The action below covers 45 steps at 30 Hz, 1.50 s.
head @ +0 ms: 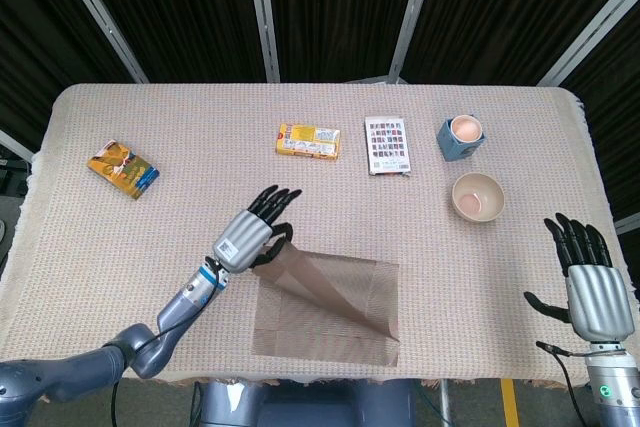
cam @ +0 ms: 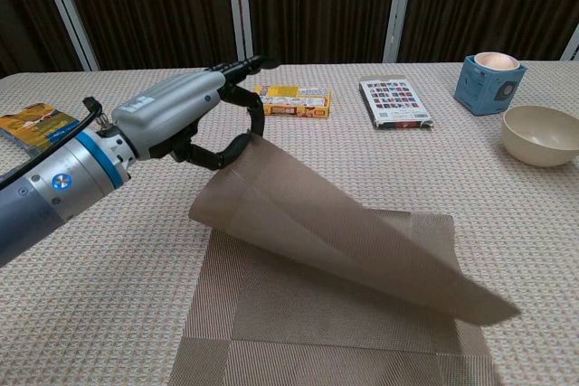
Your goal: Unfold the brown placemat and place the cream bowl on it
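Note:
The brown placemat (head: 330,307) (cam: 344,305) lies near the table's front edge, its top layer lifted at the left corner. My left hand (head: 252,234) (cam: 185,119) pinches that raised corner above the table, the flap sloping down to the right. The cream bowl (head: 477,196) (cam: 541,135) sits upright at the right, empty. My right hand (head: 587,282) hovers open above the table's right front corner, fingers spread, holding nothing; it does not show in the chest view.
A blue box (head: 461,136) (cam: 489,82) stands behind the bowl. A patterned card pack (head: 387,145) (cam: 394,102) and a yellow box (head: 309,140) (cam: 289,101) lie at the back centre. A colourful booklet (head: 123,169) (cam: 38,128) lies at the far left.

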Motion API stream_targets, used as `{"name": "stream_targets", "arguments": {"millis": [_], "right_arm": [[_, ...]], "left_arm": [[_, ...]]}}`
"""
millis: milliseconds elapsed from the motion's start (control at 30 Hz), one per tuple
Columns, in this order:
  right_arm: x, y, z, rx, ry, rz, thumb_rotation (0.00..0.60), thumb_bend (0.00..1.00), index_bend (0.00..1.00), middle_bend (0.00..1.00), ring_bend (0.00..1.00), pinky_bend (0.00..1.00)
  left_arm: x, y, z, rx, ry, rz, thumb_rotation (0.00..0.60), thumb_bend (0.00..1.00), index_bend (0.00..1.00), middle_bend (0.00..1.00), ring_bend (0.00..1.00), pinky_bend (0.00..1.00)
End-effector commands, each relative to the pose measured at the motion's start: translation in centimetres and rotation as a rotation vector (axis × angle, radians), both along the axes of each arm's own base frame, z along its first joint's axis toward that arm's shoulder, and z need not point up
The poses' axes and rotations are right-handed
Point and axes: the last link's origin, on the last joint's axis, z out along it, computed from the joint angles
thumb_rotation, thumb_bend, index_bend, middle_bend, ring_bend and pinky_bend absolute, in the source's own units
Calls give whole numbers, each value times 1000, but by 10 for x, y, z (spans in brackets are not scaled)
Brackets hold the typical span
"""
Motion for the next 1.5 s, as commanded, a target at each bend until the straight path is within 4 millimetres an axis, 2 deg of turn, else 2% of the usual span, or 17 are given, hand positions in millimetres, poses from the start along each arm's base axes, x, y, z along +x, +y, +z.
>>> {"name": "stream_targets", "arguments": {"millis": [33, 233, 433, 500, 567, 600, 633, 667, 733, 833, 1000, 1067, 1267, 1500], "right_arm": [[-3, -3, -1, -1, 9, -13, 600, 0, 0, 0, 0, 0], [-9, -6, -3, 0, 23, -39, 600, 0, 0, 0, 0, 0], [-12, -8, -8, 13, 35, -50, 600, 0, 0, 0, 0, 0], [-12, -8, -11, 21, 39, -53, 600, 0, 0, 0, 0, 0], [-12, -8, -12, 27, 42, -53, 600, 0, 0, 0, 0, 0], [-12, -7, -14, 33, 44, -53, 600, 0, 0, 0, 0, 0], [-12, -7, -15, 39, 45, -52, 600, 0, 0, 0, 0, 0], [-11, -7, -16, 42, 47, -51, 600, 0, 0, 0, 0, 0], [-10, -6, -18, 53, 50, -45, 600, 0, 0, 0, 0, 0], [-7, -5, -25, 85, 50, -26, 600, 0, 0, 0, 0, 0], [5, -9, -42, 188, 68, 58, 600, 0, 0, 0, 0, 0], [14, -14, -54, 260, 80, 112, 600, 0, 0, 0, 0, 0], [34, -32, -79, 372, 133, 246, 600, 0, 0, 0, 0, 0], [46, -39, -115, 474, 211, 352, 600, 0, 0, 0, 0, 0]], "left_arm": [[-11, 36, 11, 53, 7, 97, 600, 552, 607, 0, 0, 0], [-51, 65, 26, 104, 10, 232, 600, 552, 611, 0, 0, 0], [-82, 71, 35, 123, 49, 290, 600, 551, 602, 0, 0, 0], [-93, 70, 38, 126, 69, 305, 600, 539, 528, 0, 0, 0], [-100, 68, 40, 130, 82, 311, 600, 439, 267, 0, 0, 0], [-105, 67, 42, 137, 90, 317, 600, 327, 117, 0, 0, 0], [-111, 65, 46, 144, 96, 323, 600, 240, 50, 0, 0, 0], [-114, 64, 48, 151, 94, 327, 600, 122, 2, 0, 0, 0], [-119, 61, 57, 172, 82, 336, 600, 18, 0, 0, 0, 0], [-125, 55, 72, 200, 59, 342, 600, 0, 0, 0, 0, 0], [-136, 33, 107, 249, 66, 360, 600, 0, 0, 0, 0, 0], [-141, 16, 130, 285, 118, 376, 600, 0, 0, 0, 0, 0], [-135, -39, 180, 321, 176, 480, 600, 0, 0, 0, 0, 0], [-137, -76, 206, 336, 195, 570, 600, 0, 0, 0, 0, 0]]}}
